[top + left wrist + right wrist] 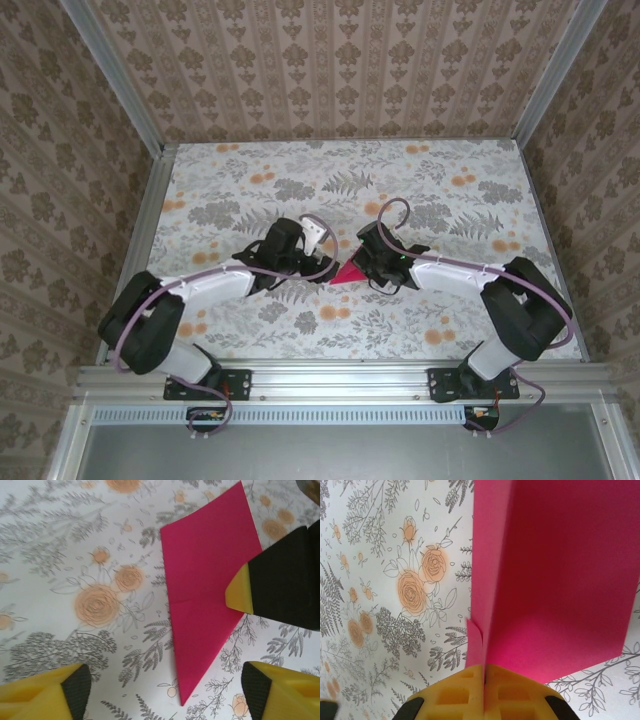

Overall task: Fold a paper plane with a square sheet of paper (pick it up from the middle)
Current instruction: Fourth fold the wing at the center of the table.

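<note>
My right gripper (484, 672) pinches the folded pink sheet (555, 580); I see my left gripper (167, 687) wide, empty.

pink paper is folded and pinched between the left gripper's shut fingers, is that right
Not quite. It is the right gripper, not the left, that pinches the folded pink paper between shut fingers. The right wrist view shows it: its two yellow fingers meet on the paper's edge. In the left wrist view the left gripper has its fingers wide apart and off the paper.
</note>
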Controlling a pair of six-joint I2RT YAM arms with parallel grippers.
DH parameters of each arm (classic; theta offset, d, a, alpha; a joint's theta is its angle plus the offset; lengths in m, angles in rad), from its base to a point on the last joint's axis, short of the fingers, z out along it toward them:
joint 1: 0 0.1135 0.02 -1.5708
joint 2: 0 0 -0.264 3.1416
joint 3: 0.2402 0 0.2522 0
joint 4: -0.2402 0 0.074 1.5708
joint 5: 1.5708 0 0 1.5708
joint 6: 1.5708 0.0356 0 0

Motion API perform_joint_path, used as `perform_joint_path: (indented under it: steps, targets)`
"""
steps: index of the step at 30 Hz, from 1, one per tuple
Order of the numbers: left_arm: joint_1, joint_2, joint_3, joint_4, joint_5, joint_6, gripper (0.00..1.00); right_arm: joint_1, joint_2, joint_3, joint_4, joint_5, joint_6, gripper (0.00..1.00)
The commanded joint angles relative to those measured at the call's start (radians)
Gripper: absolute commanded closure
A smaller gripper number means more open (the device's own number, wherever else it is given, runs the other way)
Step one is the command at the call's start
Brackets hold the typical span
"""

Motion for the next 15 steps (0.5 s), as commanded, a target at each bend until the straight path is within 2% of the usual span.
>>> perform_joint_path:
  steps: [1,8,15]
  targets:
    - [-0.017,0.056,0.008,0.055,0.091,0.079,0.25,-0.013,0.019,-0.027,0.047,-0.046,0.06,0.99]
    - [-0.049,0.12,-0.055,0.276,0.097,0.142,0.36,-0.042,0.02,-0.065,0.092,-0.094,0.11,0.99]
    - [-0.097,0.185,-0.063,0.36,0.027,0.229,0.39,-0.056,0.02,-0.061,0.094,-0.134,0.138,1.0]
